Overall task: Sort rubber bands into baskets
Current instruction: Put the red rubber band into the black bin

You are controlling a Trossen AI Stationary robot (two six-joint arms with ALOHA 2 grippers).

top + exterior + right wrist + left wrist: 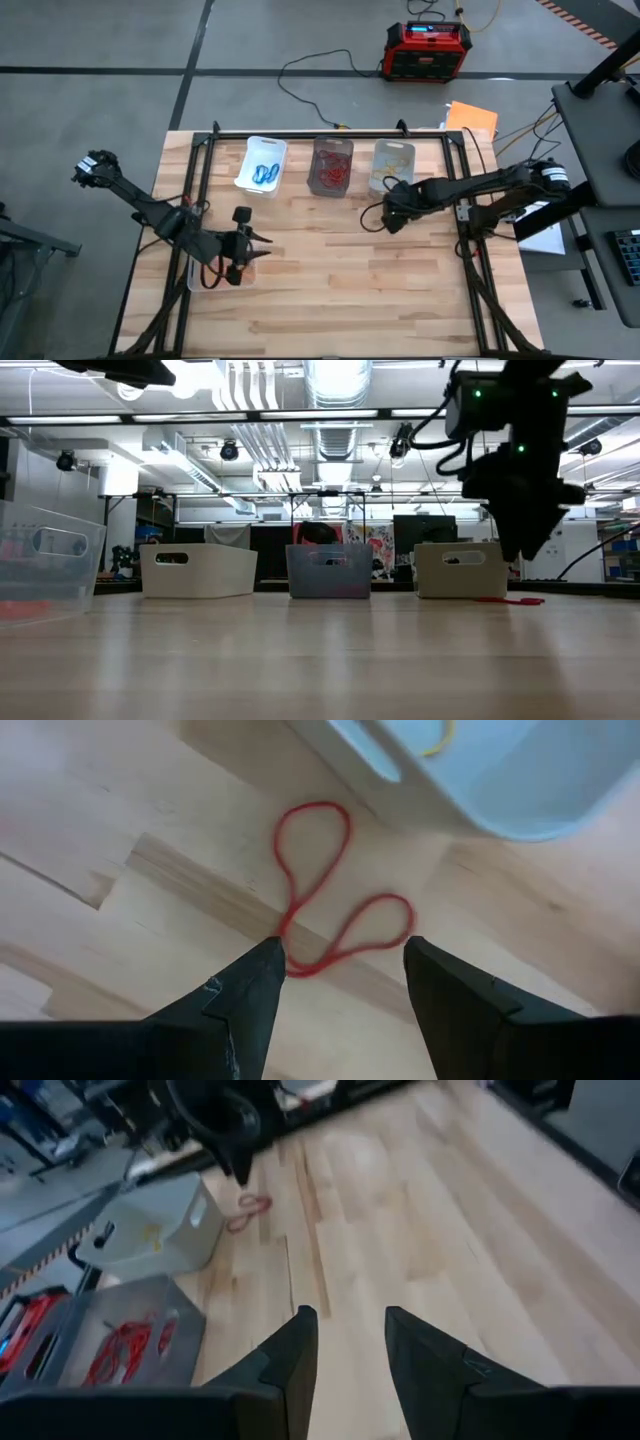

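Overhead, ducts span the room; on the wooden table point(330, 270), right claw point(345, 965) parted, left claw point(350, 1342) apart.

right gripper point(340, 965) open and lowered, left gripper point(350, 1345) parted

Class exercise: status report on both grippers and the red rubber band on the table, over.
Right gripper open, poised over the red rubber band lying on the table beside a whitish basket. Left gripper empty, jaws apart, near the table's left side. Nothing in the way.

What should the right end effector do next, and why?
Probably lower and close: the right end effector hangs open over a red rubber band lying twisted on the table beside the whitish basket.
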